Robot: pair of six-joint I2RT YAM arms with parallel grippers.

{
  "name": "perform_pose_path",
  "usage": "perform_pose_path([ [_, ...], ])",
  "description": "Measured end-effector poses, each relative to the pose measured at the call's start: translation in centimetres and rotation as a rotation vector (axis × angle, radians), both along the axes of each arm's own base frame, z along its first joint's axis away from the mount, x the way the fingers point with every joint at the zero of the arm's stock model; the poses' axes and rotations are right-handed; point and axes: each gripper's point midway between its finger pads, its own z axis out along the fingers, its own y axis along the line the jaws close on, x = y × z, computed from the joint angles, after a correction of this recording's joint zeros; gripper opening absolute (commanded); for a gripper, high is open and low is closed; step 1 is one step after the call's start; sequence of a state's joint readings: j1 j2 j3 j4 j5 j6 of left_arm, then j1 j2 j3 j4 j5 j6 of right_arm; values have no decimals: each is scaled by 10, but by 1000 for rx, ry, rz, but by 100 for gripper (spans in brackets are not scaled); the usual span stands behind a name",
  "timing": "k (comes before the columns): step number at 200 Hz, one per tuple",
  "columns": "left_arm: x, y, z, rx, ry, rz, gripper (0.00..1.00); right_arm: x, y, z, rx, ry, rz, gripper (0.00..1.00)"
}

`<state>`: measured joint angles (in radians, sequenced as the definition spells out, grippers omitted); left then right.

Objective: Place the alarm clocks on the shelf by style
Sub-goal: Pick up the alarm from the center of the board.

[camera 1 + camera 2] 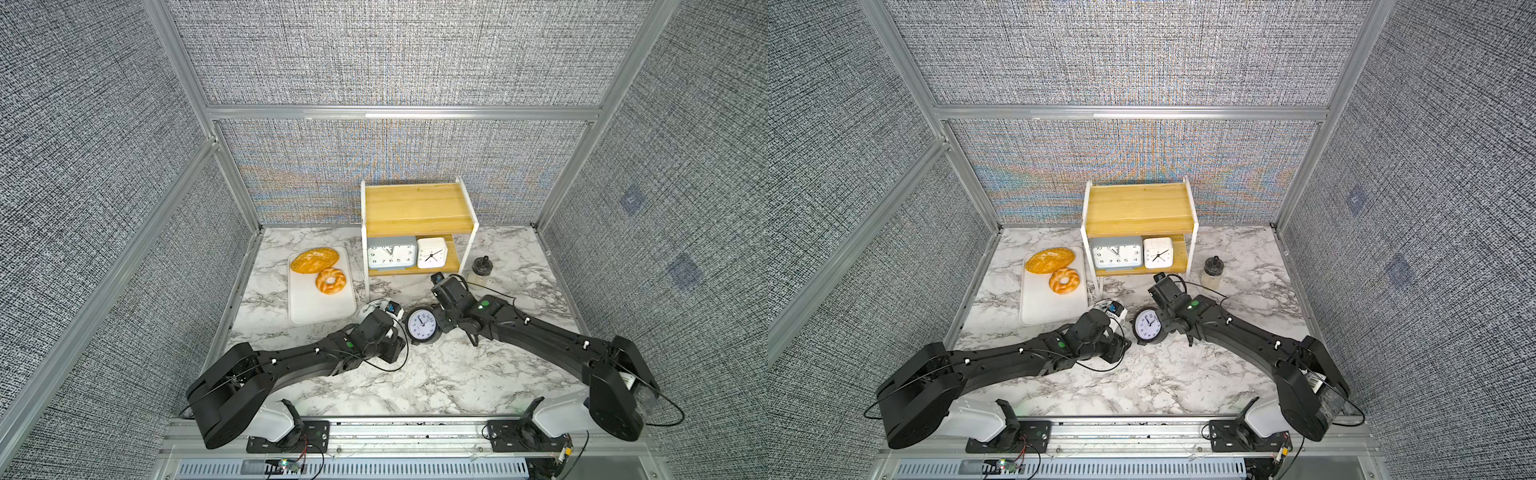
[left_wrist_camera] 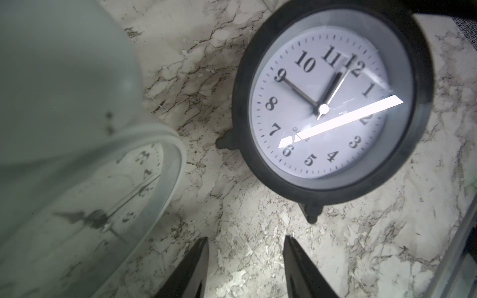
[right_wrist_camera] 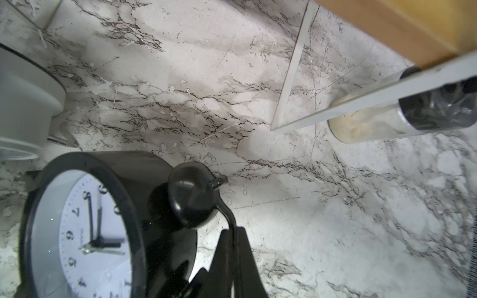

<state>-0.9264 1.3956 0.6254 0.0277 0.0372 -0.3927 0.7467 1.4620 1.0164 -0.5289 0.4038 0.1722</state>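
Note:
On the lower board of the shelf (image 1: 417,208) the grey rectangular alarm clock (image 1: 391,253) and the small white square one (image 1: 431,252) stand side by side; its upper board is bare. In front of the shelf, the black twin-bell clock (image 1: 422,325) is tilted face up, and my right gripper (image 3: 233,231) is shut on its thin top handle. The white twin-bell clock (image 2: 90,193) lies beside it, mostly hidden under my left wrist in both top views. My left gripper (image 2: 245,238) is open over bare marble between the two round clocks, holding nothing.
A white tray (image 1: 307,307) with two breads lies left of the shelf. A small jar with a black cap (image 1: 482,270) stands right of the shelf's front leg. Grey walls enclose the marble table on three sides.

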Motion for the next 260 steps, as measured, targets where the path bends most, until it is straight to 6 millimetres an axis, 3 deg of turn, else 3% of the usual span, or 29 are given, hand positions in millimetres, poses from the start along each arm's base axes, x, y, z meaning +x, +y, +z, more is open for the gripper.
perform_pose_path([
  [37,-6,0,13,-39,-19,-48,65,-5,-2,7,-87,-15,15,0],
  [78,-9,10,36,-76,-85,-93,80,-14,5,30,-124,-83,73,0],
  [111,-9,18,63,-134,-163,-144,87,-21,11,43,-161,-125,131,0],
  [132,-7,24,82,-185,-211,-183,88,-25,15,51,-180,-143,170,0],
  [155,-6,26,88,-215,-222,-253,88,-29,21,62,-180,-171,205,0],
  [178,-5,16,91,-227,-182,-362,88,-38,28,70,-196,-196,268,0],
  [228,21,0,112,-320,-99,-504,90,-49,35,81,-230,-241,341,0],
  [260,20,-6,120,-377,-51,-590,90,-55,35,91,-245,-280,357,0],
])
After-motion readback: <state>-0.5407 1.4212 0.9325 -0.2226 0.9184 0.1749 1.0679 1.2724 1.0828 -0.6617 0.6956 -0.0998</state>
